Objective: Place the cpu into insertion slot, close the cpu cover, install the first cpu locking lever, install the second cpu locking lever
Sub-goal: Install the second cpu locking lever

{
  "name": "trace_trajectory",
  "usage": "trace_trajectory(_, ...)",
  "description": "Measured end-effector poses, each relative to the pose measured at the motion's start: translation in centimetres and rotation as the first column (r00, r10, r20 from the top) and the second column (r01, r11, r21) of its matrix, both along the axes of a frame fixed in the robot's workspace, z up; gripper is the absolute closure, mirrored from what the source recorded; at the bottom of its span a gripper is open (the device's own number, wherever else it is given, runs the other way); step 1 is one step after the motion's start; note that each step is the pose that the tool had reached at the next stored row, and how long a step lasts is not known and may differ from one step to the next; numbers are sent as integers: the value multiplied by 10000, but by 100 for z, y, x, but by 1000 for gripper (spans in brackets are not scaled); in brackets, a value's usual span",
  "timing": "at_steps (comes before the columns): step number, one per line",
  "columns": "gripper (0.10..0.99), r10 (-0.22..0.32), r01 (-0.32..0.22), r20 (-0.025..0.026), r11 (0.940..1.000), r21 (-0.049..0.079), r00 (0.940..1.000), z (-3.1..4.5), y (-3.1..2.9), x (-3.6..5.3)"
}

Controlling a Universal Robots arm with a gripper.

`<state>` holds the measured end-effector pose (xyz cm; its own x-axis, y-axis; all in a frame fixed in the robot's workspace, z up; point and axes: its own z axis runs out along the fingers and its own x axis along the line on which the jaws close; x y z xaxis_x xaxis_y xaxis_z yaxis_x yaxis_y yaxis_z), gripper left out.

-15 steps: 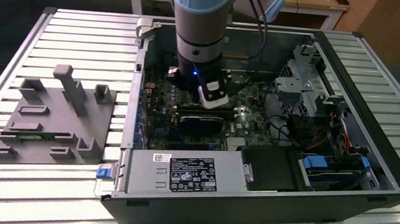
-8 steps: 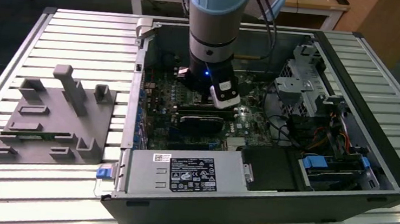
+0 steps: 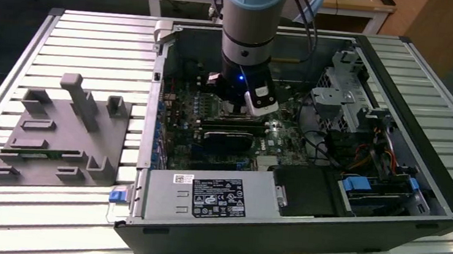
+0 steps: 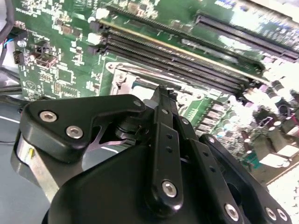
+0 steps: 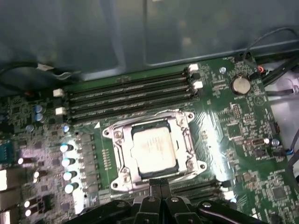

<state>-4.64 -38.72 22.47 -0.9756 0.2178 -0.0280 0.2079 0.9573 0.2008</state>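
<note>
The cpu (image 5: 154, 148) sits in the insertion slot (image 5: 122, 171), its pale silver face showing through the window of the cpu cover (image 5: 184, 135), which looks to be lying flat over it. The memory slots (image 5: 128, 95) run in a row at twelve o'clock of the socket on the green motherboard (image 5: 233, 154) in the first wrist view.

The tool (image 5: 161, 186) hovers right at the six o'clock edge of the socket, its two black fingers pressed together with no gap between them, and nothing is held. I cannot tell if the tips touch the frame or stand just clear of it.

In the exterior view the arm (image 3: 247, 36) plunges straight down into the open computer case (image 3: 417, 199), which lies on the slatted counter (image 3: 95, 35), with a grey fixture block (image 3: 61, 137) well apart at nine o'clock.

The risks, as I judge them: if the narrow tips slide off the thin metal frame, they could scrape the board or the small capacitors (image 5: 67, 161) just beside the socket. If the cover is not fully seated, pressing near it could skew the chip in its bed.
</note>
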Motion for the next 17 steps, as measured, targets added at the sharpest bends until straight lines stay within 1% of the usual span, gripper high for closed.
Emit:
trace_trajectory(2, 980, 1, -1, 0, 10000, -84, 10000, -2, 58, 14)
trace_trajectory(7, 980, -1, 1, 0, 9995, -303, 10000, -10, 246, 32)
trace_trajectory(10, 980, 0, 0, 0, 9989, -461, 10000, -16, 326, 48)
trace_trajectory(11, 980, 0, 0, -1, 9988, -483, 10000, -16, 338, 51)
trace_trajectory(17, 980, 0, 0, -2, 9988, -485, 10000, -16, 339, 53)
